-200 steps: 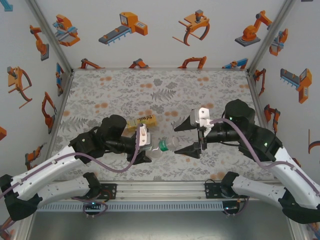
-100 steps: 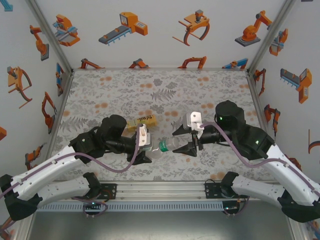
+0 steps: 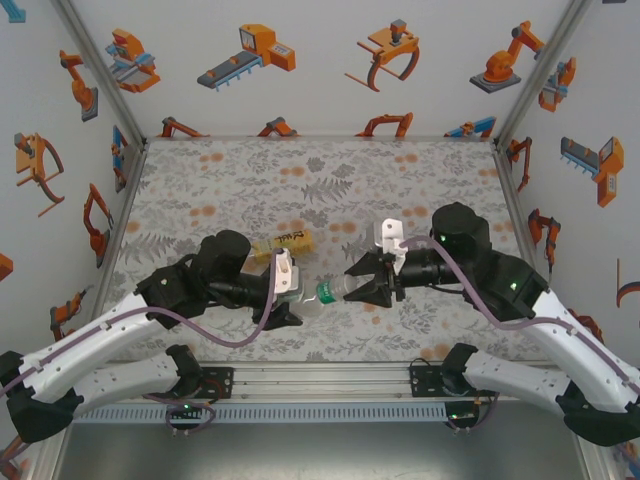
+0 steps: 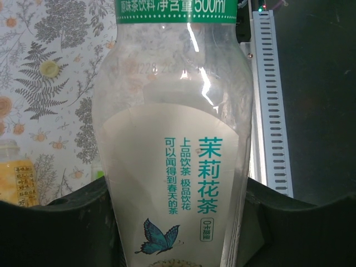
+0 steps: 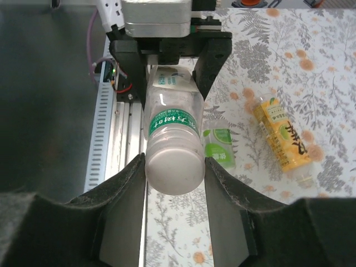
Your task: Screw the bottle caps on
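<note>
Over the worktop (image 3: 300, 180) the clear bottle (image 5: 171, 119) hangs tilted, its long axis running straight from one arm to the other. The left end effector (image 5: 169, 89) is clenched on its labelled body. Its pale round end (image 5: 173, 169), likely the cap, points at the right end effector (image 3: 353, 287) and sits between those fingers. They pinch it.

3 bottles: 1 banded bottle (image 5: 171, 125), 1 green-label bottle (image 5: 218, 146), and 1 amber bottle (image 5: 281, 136) at 11 o'clock of the first in the top view. 2 arms: left arm (image 3: 100, 340), right arm (image 3: 545, 310). 2 end effectors: left end effector (image 3: 288, 300), right end effector (image 3: 372, 290). 1 counter (image 3: 220, 180).
</note>
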You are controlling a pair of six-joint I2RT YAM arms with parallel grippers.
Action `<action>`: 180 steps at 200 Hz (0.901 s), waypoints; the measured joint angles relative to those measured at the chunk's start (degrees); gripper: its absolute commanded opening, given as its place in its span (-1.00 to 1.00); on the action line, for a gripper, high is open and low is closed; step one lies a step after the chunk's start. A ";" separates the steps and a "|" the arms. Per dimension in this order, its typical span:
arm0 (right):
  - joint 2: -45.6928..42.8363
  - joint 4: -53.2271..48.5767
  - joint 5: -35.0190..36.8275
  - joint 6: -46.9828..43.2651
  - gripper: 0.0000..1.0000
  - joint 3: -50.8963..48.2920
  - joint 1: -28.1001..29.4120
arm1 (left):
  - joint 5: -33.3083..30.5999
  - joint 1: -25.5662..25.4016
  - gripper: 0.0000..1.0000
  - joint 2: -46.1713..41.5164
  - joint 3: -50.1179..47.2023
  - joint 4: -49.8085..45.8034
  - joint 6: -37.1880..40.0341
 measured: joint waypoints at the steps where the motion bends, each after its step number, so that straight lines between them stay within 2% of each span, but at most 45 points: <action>1: 0.00 0.11 0.09 0.37 -0.69 -0.04 0.00 | -0.07 0.00 -1.00 -0.02 0.00 0.00 0.00; 28: -0.22 2.73 4.46 13.00 -0.81 -1.38 0.09 | -2.80 0.00 -1.00 -0.66 0.00 -0.09 0.04; 55: 0.11 4.13 10.75 31.43 -0.93 -2.32 0.11 | -6.10 0.00 -1.00 -1.03 0.00 -0.09 0.61; 86: 2.93 1.73 17.00 53.81 -0.95 -1.53 -0.20 | -10.36 0.00 -1.00 -1.18 0.00 -0.81 1.11; 109: 5.68 -1.77 18.93 68.02 -0.91 -0.24 -0.66 | -12.79 0.00 -1.00 -1.18 -0.04 -2.56 1.38; 143: 7.19 -3.39 20.79 83.32 -0.45 -1.01 -0.94 | -15.08 0.00 -1.00 -1.01 -0.17 -4.24 1.60; 169: 6.56 -4.52 23.08 86.29 0.11 -0.94 -0.92 | -15.45 0.00 -1.00 -0.13 -0.17 -3.06 1.88; 180: 6.47 -5.73 23.61 86.12 0.22 -0.15 -0.76 | -15.50 0.00 -1.00 0.33 -0.17 -1.57 2.03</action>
